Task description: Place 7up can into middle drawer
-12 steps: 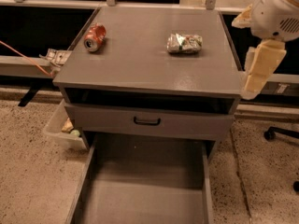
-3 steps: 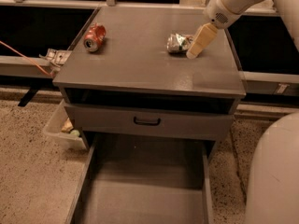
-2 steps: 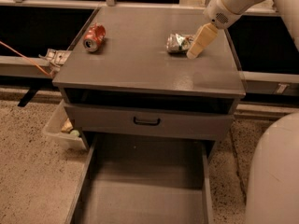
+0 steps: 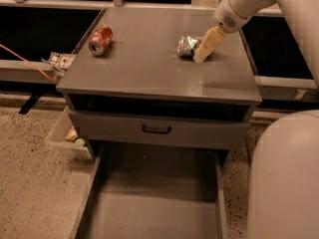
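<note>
The 7up can [image 4: 187, 45], dented silver with green markings, lies on its side on the grey cabinet top [image 4: 149, 68], right of middle. My gripper [image 4: 203, 50] reaches down from the upper right and sits right at the can's right side, covering part of it. The can rests on the top. The middle drawer [image 4: 149, 208] stands pulled out at the bottom of the view, with a bare flat grey floor and low side walls.
A red soda can [image 4: 100, 39] lies at the cabinet top's left. A closed grey drawer front with a black handle [image 4: 156, 129] sits above the open drawer. A white bin [image 4: 64, 136] stands on the floor at left. My own pale body [image 4: 284, 178] fills the lower right.
Since four seconds ago my gripper has moved from beside the cabinet's right edge leftward to the 7up can. In the last second it has hardly moved. The can has stayed in place.
</note>
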Robot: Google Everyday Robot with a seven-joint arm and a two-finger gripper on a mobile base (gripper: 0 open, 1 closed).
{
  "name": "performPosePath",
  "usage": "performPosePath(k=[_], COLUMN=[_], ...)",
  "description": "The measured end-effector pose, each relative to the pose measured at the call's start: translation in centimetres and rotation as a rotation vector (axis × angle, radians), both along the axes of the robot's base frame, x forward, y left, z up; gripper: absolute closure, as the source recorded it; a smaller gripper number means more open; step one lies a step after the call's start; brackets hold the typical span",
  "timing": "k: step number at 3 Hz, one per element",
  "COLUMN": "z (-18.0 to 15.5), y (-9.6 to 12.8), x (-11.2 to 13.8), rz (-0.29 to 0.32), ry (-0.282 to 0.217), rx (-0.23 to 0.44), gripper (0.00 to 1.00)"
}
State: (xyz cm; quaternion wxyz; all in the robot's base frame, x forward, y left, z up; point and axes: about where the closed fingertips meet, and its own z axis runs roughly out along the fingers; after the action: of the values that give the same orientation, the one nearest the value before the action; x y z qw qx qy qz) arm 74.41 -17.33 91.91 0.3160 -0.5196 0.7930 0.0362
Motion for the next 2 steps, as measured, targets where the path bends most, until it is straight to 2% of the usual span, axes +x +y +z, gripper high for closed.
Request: performPosePath(k=[2], z=[-2.5], y=[-0.1], x=[2.7], rz=[-0.026], ry=[0.044], rx=[0.041], gripper=[0.0])
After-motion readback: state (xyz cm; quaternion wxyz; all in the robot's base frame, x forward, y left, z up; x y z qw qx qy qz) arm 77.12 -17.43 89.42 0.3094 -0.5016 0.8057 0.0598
